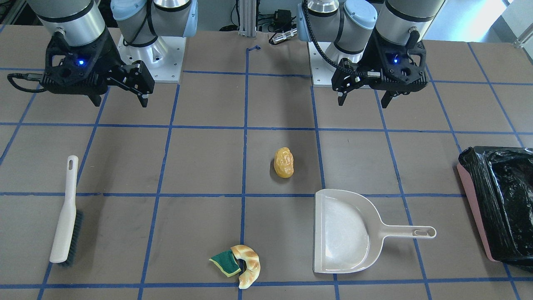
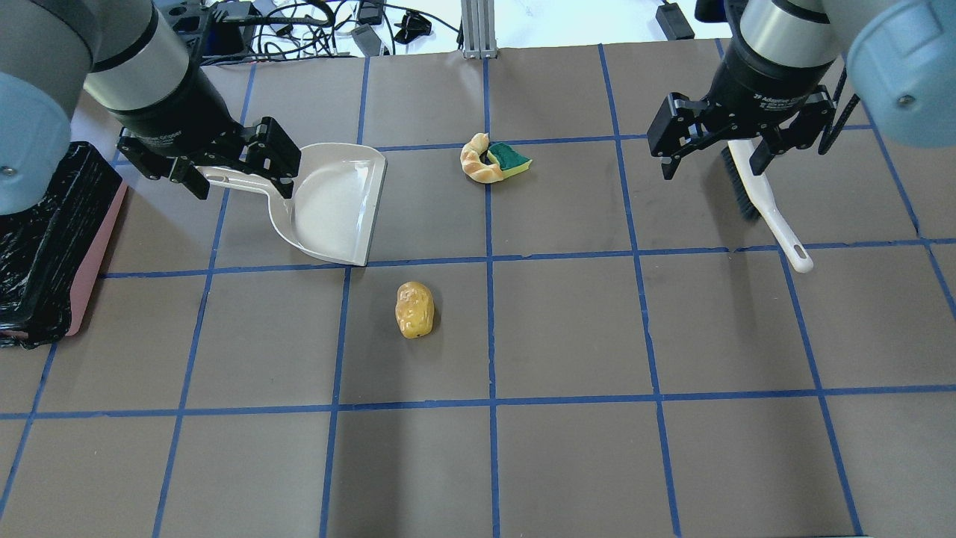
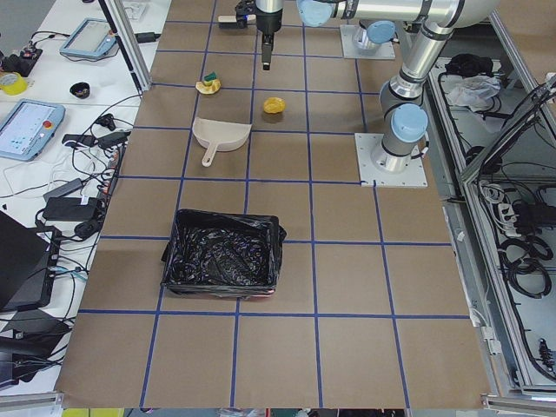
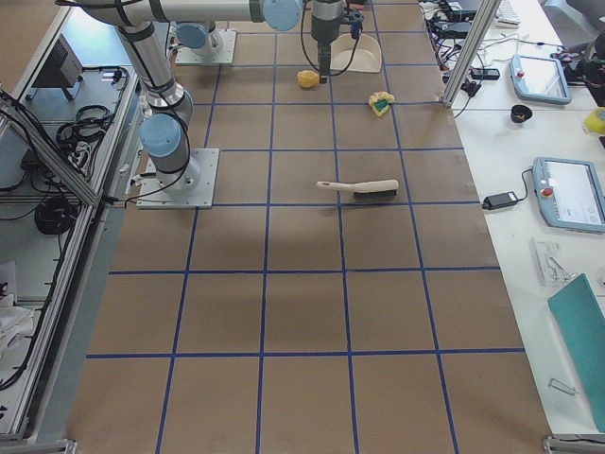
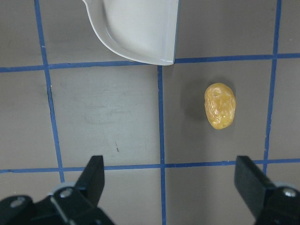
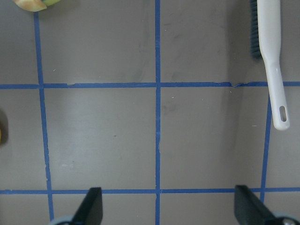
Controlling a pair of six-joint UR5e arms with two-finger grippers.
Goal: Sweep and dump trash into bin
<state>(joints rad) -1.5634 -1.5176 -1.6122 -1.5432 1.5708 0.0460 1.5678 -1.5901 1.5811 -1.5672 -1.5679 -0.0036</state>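
The trash lies on the table: a yellow potato-like piece (image 1: 284, 162) mid-table, and farther from me a croissant-like piece (image 1: 250, 264) touching a green-and-yellow sponge wedge (image 1: 225, 263). The pink bin (image 1: 474, 208) with a black bag stands at my far left. My left gripper (image 1: 363, 101) is open and empty, raised above the table near my base; in the left wrist view the potato (image 5: 219, 106) lies ahead of it. My right gripper (image 1: 120, 100) is open and empty, raised on the other side.
A cream dustpan (image 1: 345, 233) lies between the potato and the bin, handle toward the bin. A cream brush (image 1: 66, 212) lies on my right side, also seen in the right wrist view (image 6: 274, 56). Blue tape grids the brown table.
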